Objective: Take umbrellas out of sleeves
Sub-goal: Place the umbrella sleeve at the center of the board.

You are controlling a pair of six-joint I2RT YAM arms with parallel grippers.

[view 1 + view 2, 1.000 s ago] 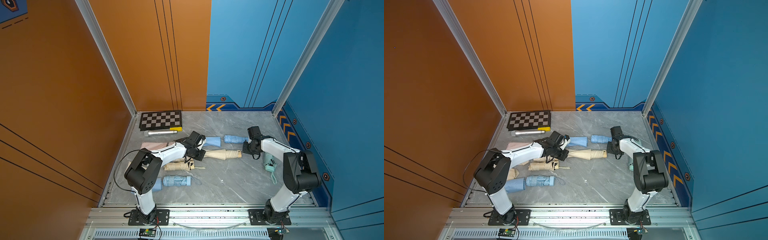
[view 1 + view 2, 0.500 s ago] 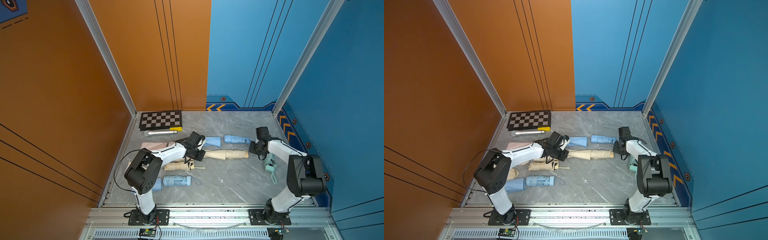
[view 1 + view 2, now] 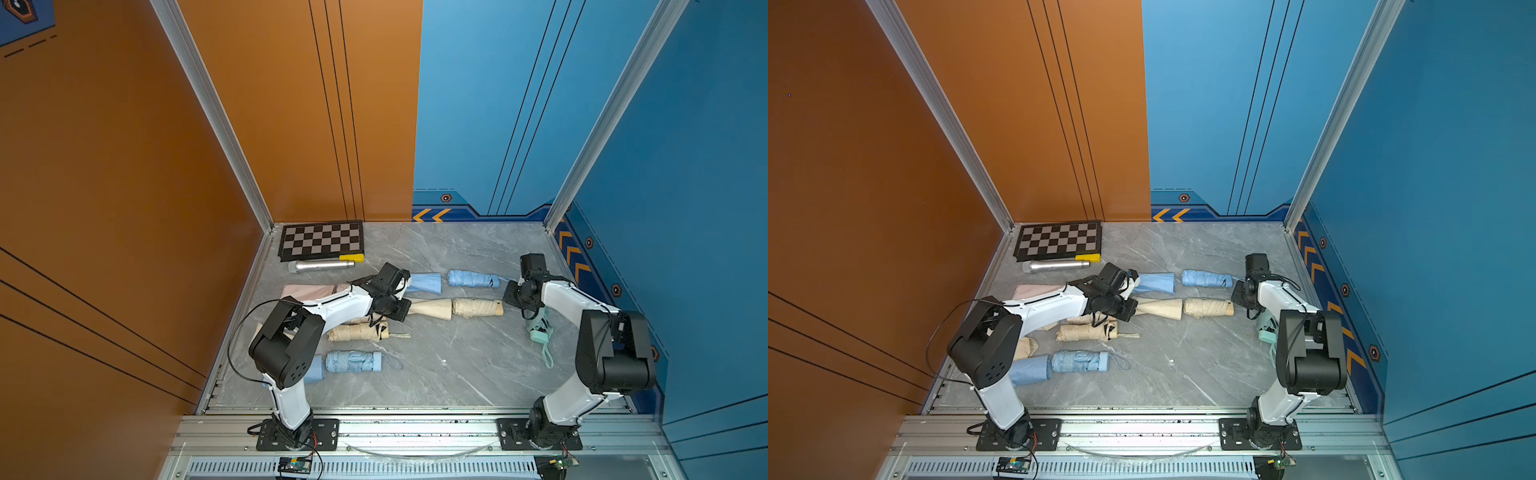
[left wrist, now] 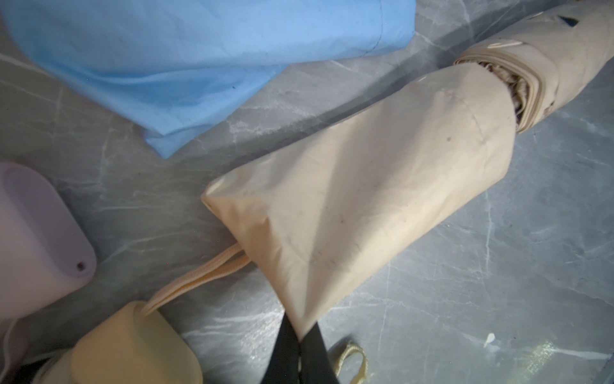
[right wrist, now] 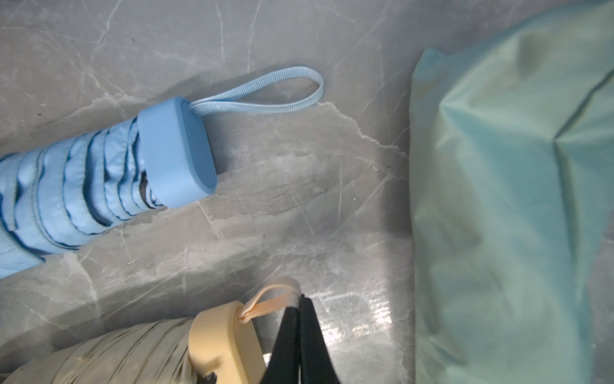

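Note:
A cream sleeve lies mid-table in both top views, its mouth facing a pleated cream umbrella to its right. My left gripper is shut on the sleeve's closed corner, as the left wrist view shows. The umbrella's end sits right at the sleeve's mouth. My right gripper is shut on the umbrella's wrist cord, beside its cream handle.
A light blue sleeve and light blue umbrella lie just behind. A second cream umbrella, another blue umbrella and a pink sleeve lie near my left arm. A mint umbrella lies under my right arm. Silver cylinder and checkerboard sit at the back left.
My right gripper has moved right with the cord, drawing the cream umbrella out of the sleeve. The left gripper has stayed put on the sleeve.

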